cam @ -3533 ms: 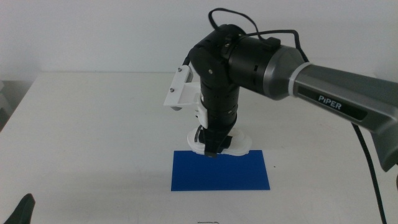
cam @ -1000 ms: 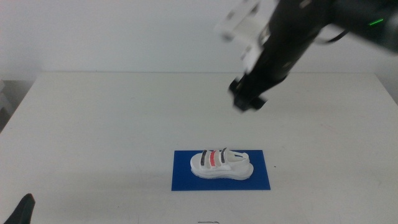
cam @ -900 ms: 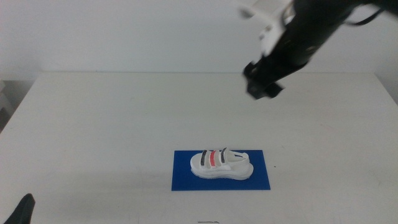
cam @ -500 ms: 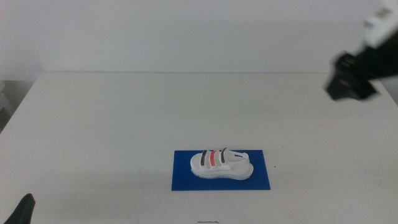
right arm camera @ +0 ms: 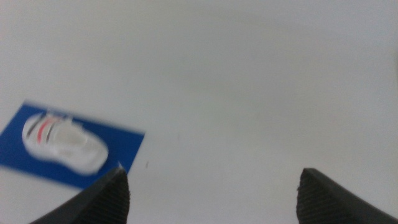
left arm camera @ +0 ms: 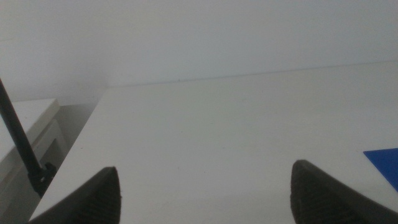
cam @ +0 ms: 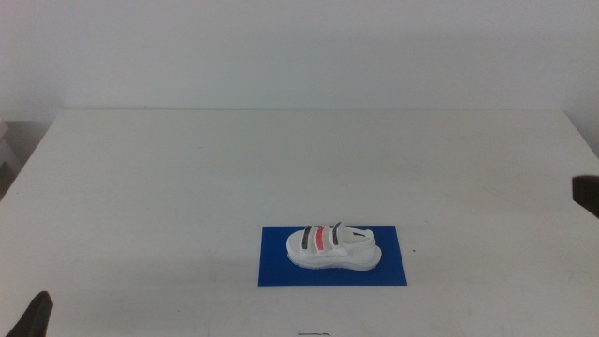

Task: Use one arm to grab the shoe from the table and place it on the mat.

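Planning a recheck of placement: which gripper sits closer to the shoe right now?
Right, though only slightly. The right gripper sits at the table's right edge, beyond the shoe on the blue mat. The left gripper waits at the near-left corner.

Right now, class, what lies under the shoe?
The shoe rests on the blue mat, which lies flat on the white table. The mat's part beneath the sole is covered.

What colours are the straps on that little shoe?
The shoe has two dark straps with one red strap between them, clearest in the middle view.
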Controlling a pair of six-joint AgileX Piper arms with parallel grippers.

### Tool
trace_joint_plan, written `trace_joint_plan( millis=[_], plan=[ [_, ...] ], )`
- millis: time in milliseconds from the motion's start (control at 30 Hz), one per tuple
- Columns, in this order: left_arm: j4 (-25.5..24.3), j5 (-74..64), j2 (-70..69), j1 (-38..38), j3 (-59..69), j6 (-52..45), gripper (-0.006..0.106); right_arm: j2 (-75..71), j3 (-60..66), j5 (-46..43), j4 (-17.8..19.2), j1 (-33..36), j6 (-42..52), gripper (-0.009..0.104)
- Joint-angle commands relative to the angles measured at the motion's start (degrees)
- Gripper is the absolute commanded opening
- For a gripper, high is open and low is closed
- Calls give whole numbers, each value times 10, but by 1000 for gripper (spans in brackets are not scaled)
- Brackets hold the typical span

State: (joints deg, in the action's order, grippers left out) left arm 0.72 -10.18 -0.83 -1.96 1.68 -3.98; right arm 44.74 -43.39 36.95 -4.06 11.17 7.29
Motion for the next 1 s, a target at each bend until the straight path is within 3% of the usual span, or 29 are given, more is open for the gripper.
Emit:
trace_joint_plan(
  millis=[0, 133, 367, 800, 967],
  plan=[
    [5, 47, -11, -2, -2, 8, 94, -60, 53, -147, -1, -8, 2, 85],
    [5, 47, -11, -2, -2, 8, 94, -145, 145, -229, -2, -8, -17, 86],
    [5, 47, -11, -2, -2, 8, 94, -249, 231, -260, 19, -8, -14, 89],
    [5, 47, -11, -2, -2, 8, 94, -423, 318, -256, 49, -8, -15, 89],
    [5, 47, -11, -2, -2, 8, 94, -466, 344, -259, 85, -8, -15, 89]
  ],
)
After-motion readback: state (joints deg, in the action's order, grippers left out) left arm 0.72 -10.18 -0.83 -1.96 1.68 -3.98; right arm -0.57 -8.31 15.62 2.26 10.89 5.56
